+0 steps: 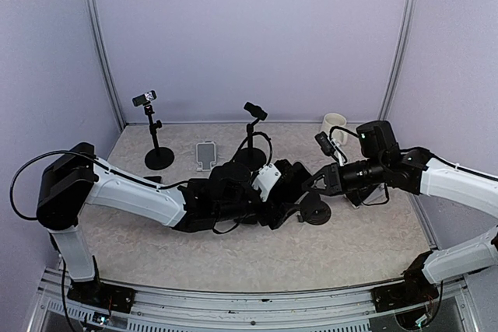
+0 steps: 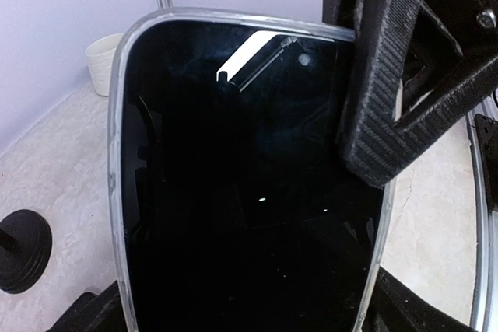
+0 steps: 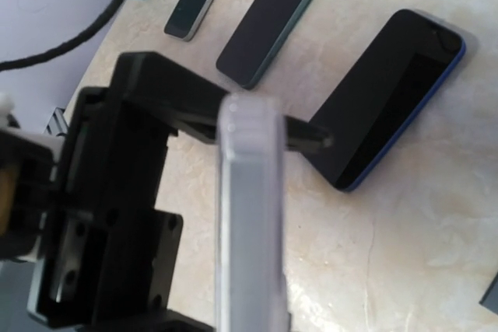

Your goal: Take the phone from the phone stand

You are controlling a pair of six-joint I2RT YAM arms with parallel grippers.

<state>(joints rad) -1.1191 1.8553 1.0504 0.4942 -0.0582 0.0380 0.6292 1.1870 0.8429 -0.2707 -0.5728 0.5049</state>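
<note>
Phone with a black screen and silver rim fills the left wrist view. It sits over the middle of the tabletop, near the round base of a stand. One finger of the right pincer lies over the phone's right edge. The other finger is hidden, so I cannot tell whether it grips. The left pincer is just beside it, and its state is equally unclear. From the right wrist the phone shows edge-on against a black clamp. Three other phones lie flat on the tabletop, and a white cup stands at the far right corner.
</note>
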